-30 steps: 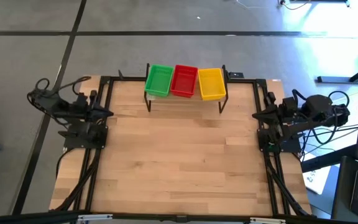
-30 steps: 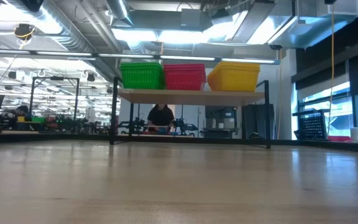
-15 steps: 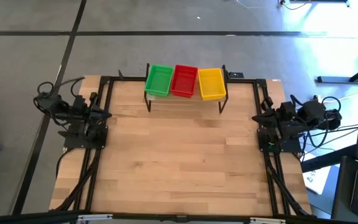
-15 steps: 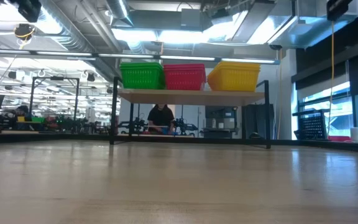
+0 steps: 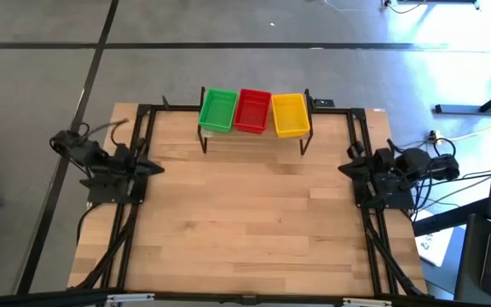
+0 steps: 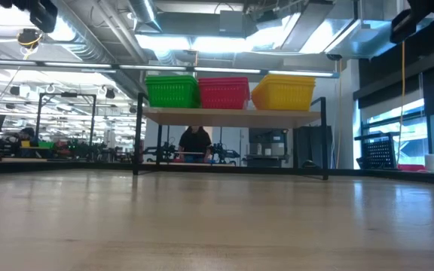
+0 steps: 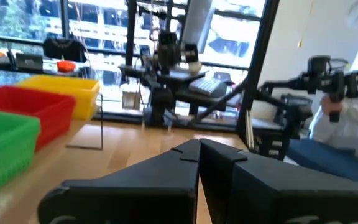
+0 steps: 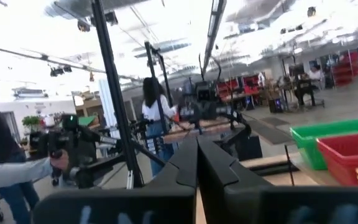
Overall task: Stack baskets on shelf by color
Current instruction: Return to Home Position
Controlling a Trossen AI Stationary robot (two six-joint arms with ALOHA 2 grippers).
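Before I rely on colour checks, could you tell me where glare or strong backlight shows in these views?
High view: even light across the table. Low view: ceiling lights glare above the baskets on the shelf, yet their colours read plainly. Left wrist view: bright windows behind. Right wrist view: ceiling blown white.

Overhead, level, wrist views; common shelf (image 6: pixel 232 115)

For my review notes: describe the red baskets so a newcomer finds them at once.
At the table's far edge stands a low plank-topped shelf. Three colours of baskets sit on it in a row. The red baskets are the middle ones, between green and yellow.
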